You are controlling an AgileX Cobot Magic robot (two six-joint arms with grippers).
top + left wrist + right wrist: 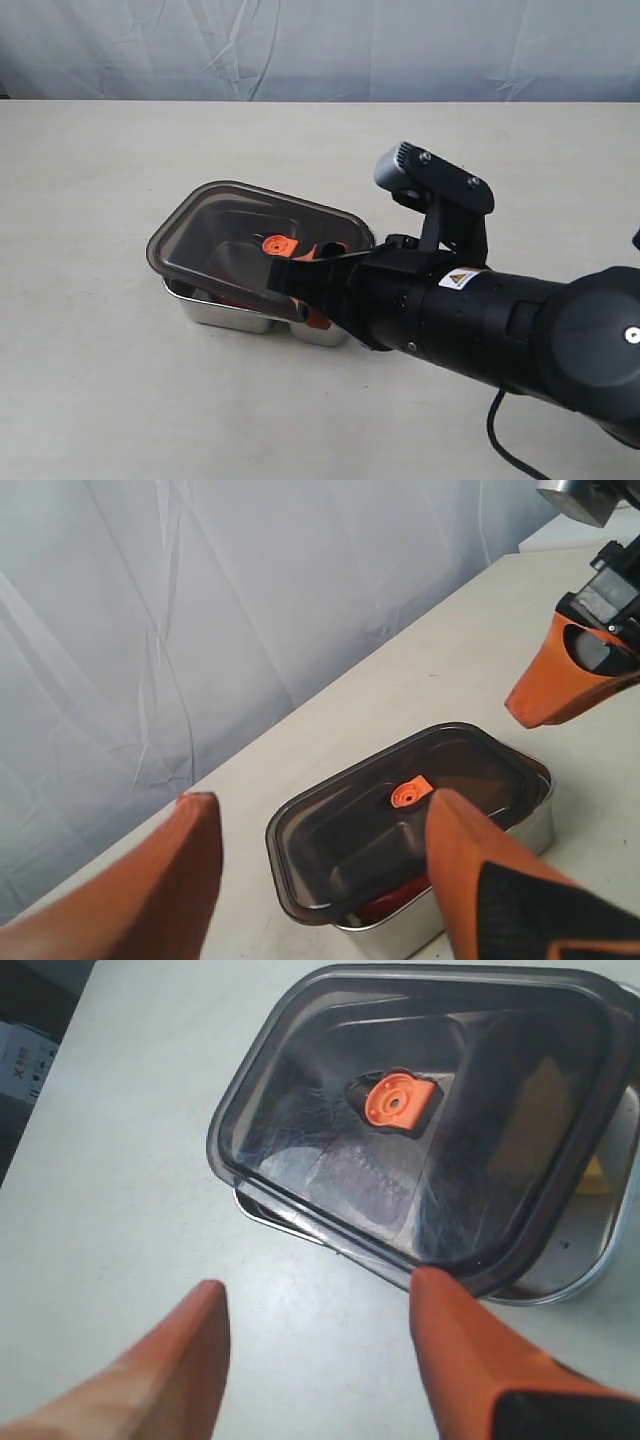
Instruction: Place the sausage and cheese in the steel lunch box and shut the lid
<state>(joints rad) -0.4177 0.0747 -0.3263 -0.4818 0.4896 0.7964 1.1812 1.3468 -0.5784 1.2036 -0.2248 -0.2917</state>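
Note:
The dark translucent lid (230,235) with its orange valve (277,244) lies askew and tilted on the steel lunch box (225,315), overhanging it on the left. My right gripper (300,295) is open at the box's near right corner. In the right wrist view one fingertip (430,1285) sits at the edge of the lid (470,1090), and a bit of yellow cheese (592,1173) shows inside the box (590,1280). My left gripper (320,798) hangs open off to the left of the box. The red sausage (395,898) shows under the lid's raised edge.
The box stands on a pale table (120,400) with a wrinkled white backdrop (300,50) behind. The bulky black right arm (500,325) fills the near right of the exterior view, where my left arm is out of sight. A cable (500,440) trails beneath it.

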